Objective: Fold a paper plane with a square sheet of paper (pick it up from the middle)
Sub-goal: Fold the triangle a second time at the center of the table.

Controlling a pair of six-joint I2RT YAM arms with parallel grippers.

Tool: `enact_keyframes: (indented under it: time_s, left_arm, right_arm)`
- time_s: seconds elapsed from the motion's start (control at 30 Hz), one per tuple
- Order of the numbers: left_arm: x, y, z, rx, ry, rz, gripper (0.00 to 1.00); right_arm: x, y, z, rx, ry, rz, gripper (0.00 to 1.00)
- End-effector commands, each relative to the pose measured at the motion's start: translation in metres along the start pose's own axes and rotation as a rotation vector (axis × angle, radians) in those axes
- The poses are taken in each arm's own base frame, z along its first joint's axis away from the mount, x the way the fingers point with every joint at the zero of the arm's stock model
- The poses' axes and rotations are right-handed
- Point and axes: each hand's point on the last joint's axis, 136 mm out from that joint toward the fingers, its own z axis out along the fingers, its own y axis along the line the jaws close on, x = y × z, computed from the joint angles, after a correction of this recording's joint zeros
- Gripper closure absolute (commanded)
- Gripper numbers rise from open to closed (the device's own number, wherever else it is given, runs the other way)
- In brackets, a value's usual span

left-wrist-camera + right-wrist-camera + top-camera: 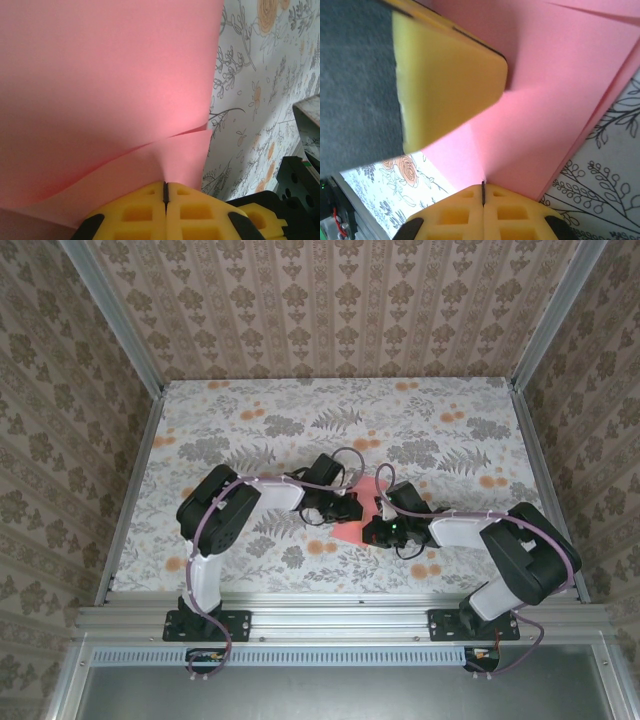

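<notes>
The left gripper (165,189) has its two yellow fingers pressed tight together. It presses down on the square sheet of paper (100,85) with its tips. The right gripper (483,189) pinches the sheet: its fingers are pressed together with pink paper nipped between them. So both hands are on the same sheet, and neither one is nearer. Both touch it.

From the left gripper, the paper goes straight ahead and spreads out wide like a big pink wall. It is bent over on itself there. A small flap lies close to the fingertips, and the bigger part rises behind it. The flowery table (265,100) is off to the right of this hand.

From the right gripper, the paper also goes straight ahead. Its doubled edge runs off up and to the right. One yellow finger (445,75) of the left gripper sits just ahead and to the left, against the pink sheet. Seen from above, the two hands meet almost tip to tip, with the paper between them.

I think the fold is only begun, as there is no pointed plane shape yet. The next move likely needs one hand to hold firm while the other slides across the paper. Then the crease would run between the two hands.
</notes>
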Motion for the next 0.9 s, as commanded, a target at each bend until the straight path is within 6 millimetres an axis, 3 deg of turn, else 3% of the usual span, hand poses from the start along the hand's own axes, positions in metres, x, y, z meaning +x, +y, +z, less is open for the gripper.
enact_keyframes:
  time_s: [0.0,0.5,0.67,0.87]
  left_arm:
    - [-0.020,0.047,-0.005,-0.141,-0.055,-0.051,0.94]
    - [-0.047,0.067,-0.022,-0.205,-0.072,-0.041,0.94]
    - [-0.055,0.058,-0.026,-0.185,-0.080,-0.025,0.94]
    - [-0.064,0.037,-0.036,-0.139,-0.105,-0.002,0.94]
  right_arm:
    - [0.042,-0.050,-0.002,0.198,0.113,0.051,1.00]
    - [0.048,-0.046,-0.007,0.193,0.122,0.038,1.00]
    - [0.047,-0.041,-0.008,0.176,0.116,0.035,1.00]
    - [0.034,-0.013,-0.014,0.080,0.079,0.016,0.98]
